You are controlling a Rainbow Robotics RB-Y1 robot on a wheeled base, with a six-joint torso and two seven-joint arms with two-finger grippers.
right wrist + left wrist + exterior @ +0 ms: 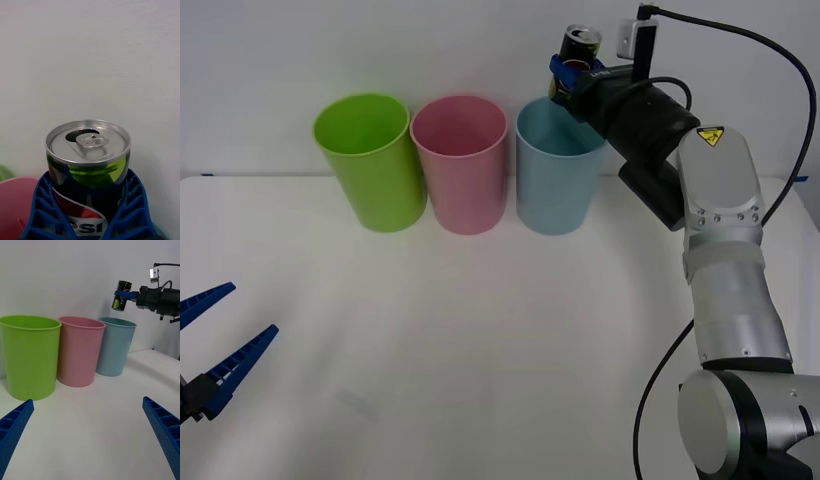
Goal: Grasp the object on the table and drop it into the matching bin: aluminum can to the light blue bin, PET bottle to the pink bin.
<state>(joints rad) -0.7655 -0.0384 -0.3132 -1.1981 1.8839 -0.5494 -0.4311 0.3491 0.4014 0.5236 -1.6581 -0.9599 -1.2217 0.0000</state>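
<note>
Holding the Pepsi can aloft at upper right of the front frame, right gripper clamped on its body, above the light blue bin, near its right rim. Best nudged toward mid-opening before release, upright, clear of the pink bin. Left gripper spread wide, empty, lower left over the table. Right wrist frame alone reveals the punched-open top and label; left wrist frame reveals the can's height above the rim.

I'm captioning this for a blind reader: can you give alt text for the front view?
The right tool holds the aluminum can above the light blue bin, which stands beside a pink bin and a green bin on a white table. The left tool waits open, low left.
</note>
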